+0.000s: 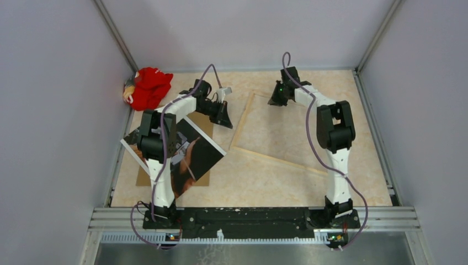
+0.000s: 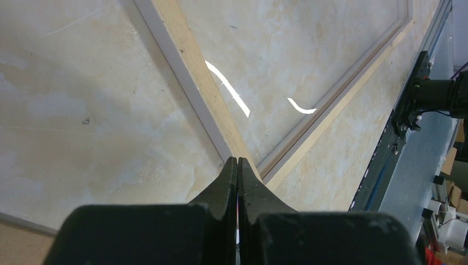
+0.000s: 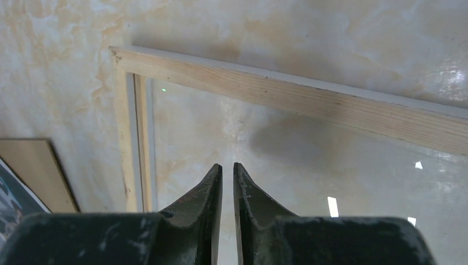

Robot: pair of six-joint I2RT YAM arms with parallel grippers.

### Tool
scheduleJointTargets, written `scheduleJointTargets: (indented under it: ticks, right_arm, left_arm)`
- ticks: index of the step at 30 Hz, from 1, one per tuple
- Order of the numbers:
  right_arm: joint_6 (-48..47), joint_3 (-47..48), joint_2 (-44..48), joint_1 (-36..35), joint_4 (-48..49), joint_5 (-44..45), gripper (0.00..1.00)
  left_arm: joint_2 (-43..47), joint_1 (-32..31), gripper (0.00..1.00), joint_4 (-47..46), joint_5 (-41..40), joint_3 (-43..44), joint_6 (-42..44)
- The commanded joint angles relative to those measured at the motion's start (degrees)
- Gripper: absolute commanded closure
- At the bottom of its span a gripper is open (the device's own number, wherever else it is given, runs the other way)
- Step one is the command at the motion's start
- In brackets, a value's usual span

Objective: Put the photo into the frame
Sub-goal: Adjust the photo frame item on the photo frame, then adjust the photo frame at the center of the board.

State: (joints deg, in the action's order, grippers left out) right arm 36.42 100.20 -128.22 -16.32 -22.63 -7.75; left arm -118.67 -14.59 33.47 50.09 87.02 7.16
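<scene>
The frame (image 1: 281,160) lies face down right of centre, light wood rear edges up, with glare on its pane. The photo (image 1: 201,152), dark with a thin white border, rests face up at the left on a brown backing board (image 1: 205,124), partly hidden by my left arm. My left gripper (image 1: 225,120) is shut and empty, its tips (image 2: 237,160) at a corner of the frame's wooden rail (image 2: 193,66). My right gripper (image 1: 277,99) hovers over the frame's far part, open only a narrow slit (image 3: 227,165) with nothing in it. The frame's rail (image 3: 276,94) runs ahead of it.
A red stuffed toy (image 1: 146,87) sits in the far left corner. Grey walls close in both sides and the back. The metal base rail (image 1: 254,218) runs along the near edge. The backing board's end (image 3: 33,171) and the photo's corner (image 3: 11,201) show in the right wrist view.
</scene>
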Motion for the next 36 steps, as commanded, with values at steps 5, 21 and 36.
scheduleJointTargets:
  ticks: [5, 21, 36]
  right_arm:
    - [-3.18, -1.35, 10.41, 3.27, 0.71, -0.94, 0.73]
    - [-13.15, 8.1, 0.09, 14.7, -9.85, 6.74, 0.27]
    - [-8.34, -13.22, 7.6, 17.62, -3.74, 7.91, 0.44]
  left_arm:
    - [-1.95, -2.1, 0.92, -2.35, 1.14, -0.11, -0.78]
    - [-6.91, -5.62, 0.76, -0.81, -6.59, 5.14, 3.32]
    - [-17.36, -6.69, 0.94, -0.45, -18.73, 21.25, 5.5]
